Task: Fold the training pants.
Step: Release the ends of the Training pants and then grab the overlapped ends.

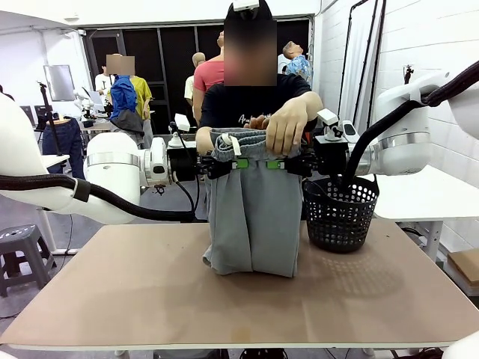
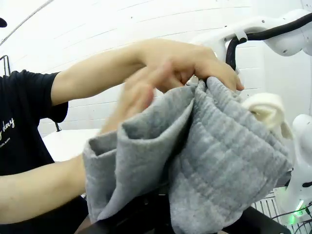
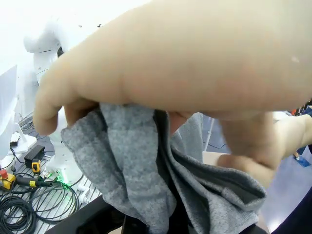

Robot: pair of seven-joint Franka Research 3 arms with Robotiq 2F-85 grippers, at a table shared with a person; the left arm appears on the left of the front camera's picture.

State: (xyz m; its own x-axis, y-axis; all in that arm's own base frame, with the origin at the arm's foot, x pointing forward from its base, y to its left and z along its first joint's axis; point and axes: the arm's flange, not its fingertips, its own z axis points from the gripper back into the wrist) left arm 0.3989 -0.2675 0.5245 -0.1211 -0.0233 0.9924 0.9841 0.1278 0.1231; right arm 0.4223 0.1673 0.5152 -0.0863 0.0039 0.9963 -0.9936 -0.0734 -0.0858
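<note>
Your left gripper (image 1: 238, 163) and right gripper (image 1: 275, 164) each pinch the waistband of the training pants (image 1: 254, 217), which hang to the table (image 1: 150, 284), apparently halved lengthwise, one crosswise fold already made.

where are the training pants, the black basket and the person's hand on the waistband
training pants (image 1: 254, 224): front view, middle of the hanging grey cloth
black basket (image 1: 340, 221): front view, its mesh wall
person's hand (image 1: 287, 123): front view, back of the hand

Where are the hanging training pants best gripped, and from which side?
Probably the gathered waistband, one end from each side: the training pants hang upright from it, and its bunched edge is thick. The left gripper and right gripper pinch there.
</note>
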